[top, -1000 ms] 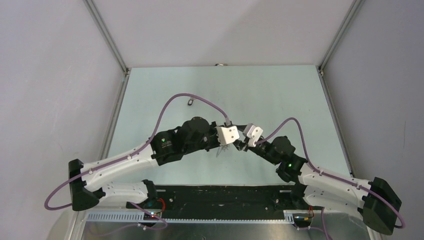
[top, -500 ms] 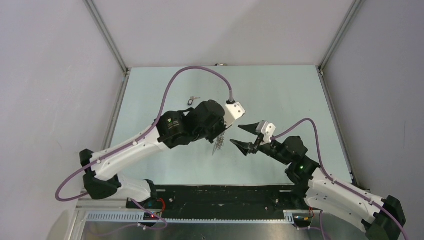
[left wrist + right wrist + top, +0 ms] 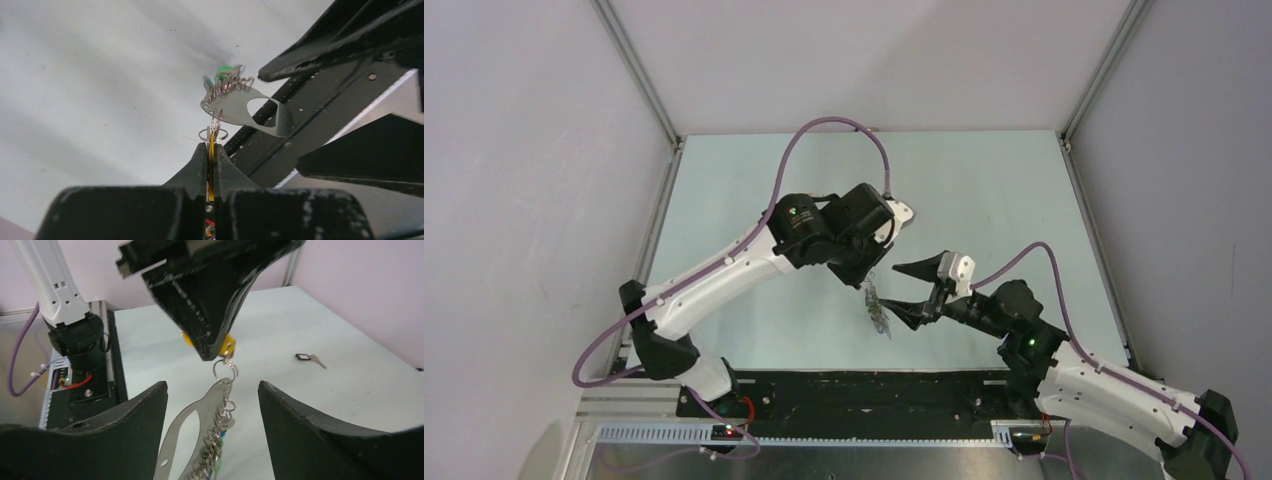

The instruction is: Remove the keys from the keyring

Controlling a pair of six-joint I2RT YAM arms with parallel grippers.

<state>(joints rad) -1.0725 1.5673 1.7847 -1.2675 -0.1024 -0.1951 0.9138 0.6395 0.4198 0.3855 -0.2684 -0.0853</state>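
Note:
My left gripper [image 3: 870, 272] is shut on a yellow-headed key [image 3: 211, 159] and holds the whole bunch in the air. Below it, on a small split ring [image 3: 224, 369], hangs the keyring [image 3: 181, 437], a flat grey metal plate with an oval hole. It also shows in the left wrist view [image 3: 235, 108] and the top view [image 3: 876, 310]. Several keys [image 3: 218, 432] with green and blue tags hang along its edge. My right gripper [image 3: 212, 390] is wide open, with the keyring between its fingers [image 3: 127, 427] and not touching them.
A loose black-headed key [image 3: 308, 358] lies on the pale green table [image 3: 984, 190] behind the left arm. The black front rail [image 3: 864, 392] and arm bases are nearer the front than the hanging bunch. Frame posts [image 3: 639, 80] stand at the table's back corners.
The right gripper has opened wider and moved a little toward the near side. The left gripper has turned and kept the hanging bunch in about the same place.

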